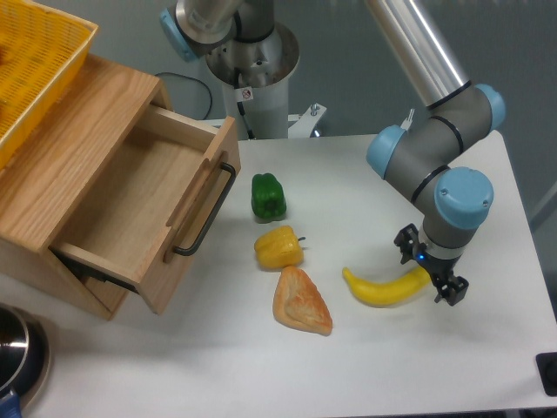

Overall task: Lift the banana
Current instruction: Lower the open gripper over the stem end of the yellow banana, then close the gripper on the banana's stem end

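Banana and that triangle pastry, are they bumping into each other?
Apart. The fixed camera shows a strip of white table between the banana's left tip and the pastry's right edge. The gripper sits at the banana's other end.

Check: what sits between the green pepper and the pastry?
The yellow pepper sits between the green pepper and the pastry, plain in the fixed camera view.

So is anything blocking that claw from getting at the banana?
Nothing visible is. The gripper is already down at the right end of the banana; the pastry and yellow pepper lie off to the left.
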You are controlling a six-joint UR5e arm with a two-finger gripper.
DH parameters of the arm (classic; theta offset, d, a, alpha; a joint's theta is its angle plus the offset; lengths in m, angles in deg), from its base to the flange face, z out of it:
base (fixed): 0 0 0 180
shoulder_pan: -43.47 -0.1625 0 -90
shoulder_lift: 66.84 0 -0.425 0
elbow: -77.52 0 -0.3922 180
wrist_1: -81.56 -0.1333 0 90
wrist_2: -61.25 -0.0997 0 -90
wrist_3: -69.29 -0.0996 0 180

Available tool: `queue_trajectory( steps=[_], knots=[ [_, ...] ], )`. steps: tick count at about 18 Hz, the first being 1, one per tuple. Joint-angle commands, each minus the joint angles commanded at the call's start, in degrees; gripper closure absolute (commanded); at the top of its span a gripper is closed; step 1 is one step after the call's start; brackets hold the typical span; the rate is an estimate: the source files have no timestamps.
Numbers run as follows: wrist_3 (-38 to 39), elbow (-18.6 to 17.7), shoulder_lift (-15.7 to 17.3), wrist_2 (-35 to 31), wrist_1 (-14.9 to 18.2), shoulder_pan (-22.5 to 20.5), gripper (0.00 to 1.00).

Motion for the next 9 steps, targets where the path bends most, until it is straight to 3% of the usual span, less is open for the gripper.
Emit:
queue_trajectory(
  steps=[5, 9],
  knots=[
    [-3.35, -0.35, -0.71, 0.00, -0.09, -1.68, 0.01],
    [-3.26, -0.53, -1.06, 0.00, 0.00, -1.94, 0.10]
  ],
)
